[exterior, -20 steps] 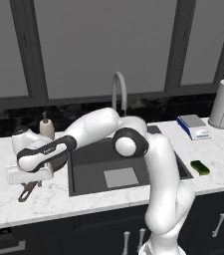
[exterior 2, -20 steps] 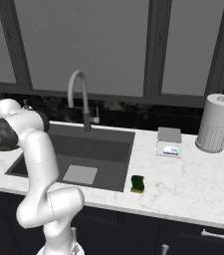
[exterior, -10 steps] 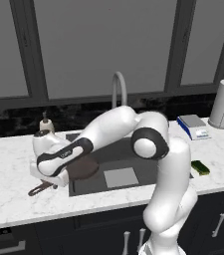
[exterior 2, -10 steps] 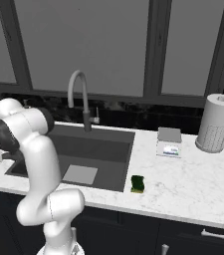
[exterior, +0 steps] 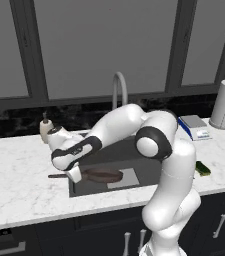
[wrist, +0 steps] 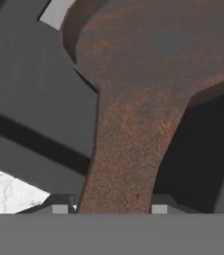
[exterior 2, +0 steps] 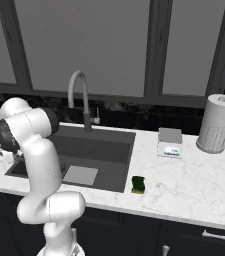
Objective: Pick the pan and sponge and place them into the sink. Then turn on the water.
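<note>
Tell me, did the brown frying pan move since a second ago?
Yes. The small dark-brown frying pan, held by its handle in the gripper, has moved right from the white marble counter to over the dark-grey sink.

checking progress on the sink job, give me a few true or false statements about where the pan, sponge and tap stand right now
1. The gripper is shut on the pan handle. True.
2. The sponge lies in the sink. False: it sits on the counter, at the basin's front right corner.
3. Water runs from the faucet. False: no stream shows.
4. The pan is over the sink basin. True.
5. The paper towel roll stands left of the faucet. False: it stands far right.
</note>
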Controlling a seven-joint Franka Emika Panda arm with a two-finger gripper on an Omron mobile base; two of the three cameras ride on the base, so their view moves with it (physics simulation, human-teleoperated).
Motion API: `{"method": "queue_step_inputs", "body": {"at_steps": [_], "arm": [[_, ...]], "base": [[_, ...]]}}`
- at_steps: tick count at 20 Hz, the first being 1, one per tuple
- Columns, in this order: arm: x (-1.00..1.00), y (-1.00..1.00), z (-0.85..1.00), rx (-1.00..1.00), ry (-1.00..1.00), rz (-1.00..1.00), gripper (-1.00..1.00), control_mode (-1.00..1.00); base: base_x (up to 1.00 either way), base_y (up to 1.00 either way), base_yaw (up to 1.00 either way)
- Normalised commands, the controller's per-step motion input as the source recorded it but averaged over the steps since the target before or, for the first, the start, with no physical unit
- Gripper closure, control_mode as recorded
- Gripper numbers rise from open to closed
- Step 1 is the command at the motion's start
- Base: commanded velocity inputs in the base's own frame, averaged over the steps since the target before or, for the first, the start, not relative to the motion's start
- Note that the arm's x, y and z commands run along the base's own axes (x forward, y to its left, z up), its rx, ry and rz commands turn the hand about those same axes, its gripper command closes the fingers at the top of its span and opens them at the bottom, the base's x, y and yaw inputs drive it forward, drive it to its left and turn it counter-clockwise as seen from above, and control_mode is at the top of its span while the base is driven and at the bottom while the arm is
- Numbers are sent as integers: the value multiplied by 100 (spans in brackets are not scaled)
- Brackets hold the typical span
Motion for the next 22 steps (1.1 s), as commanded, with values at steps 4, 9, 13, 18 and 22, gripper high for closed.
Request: {"method": "queue_step_inputs", "body": {"at_steps": [4,9,13,18,22], "arm": [[46,-55,0,-28,0,-30,100,-100],[41,-65,-7,-23,0,-30,100,-100],[22,-75,-18,-13,-1,-26,100,-100],[-17,-25,-22,4,-8,-20,100,-100],[-17,0,-36,11,-17,-16,100,-100]], "base": [[0,0,0],[0,0,0],[0,0,0],[0,0,0],[0,0,0]]}}
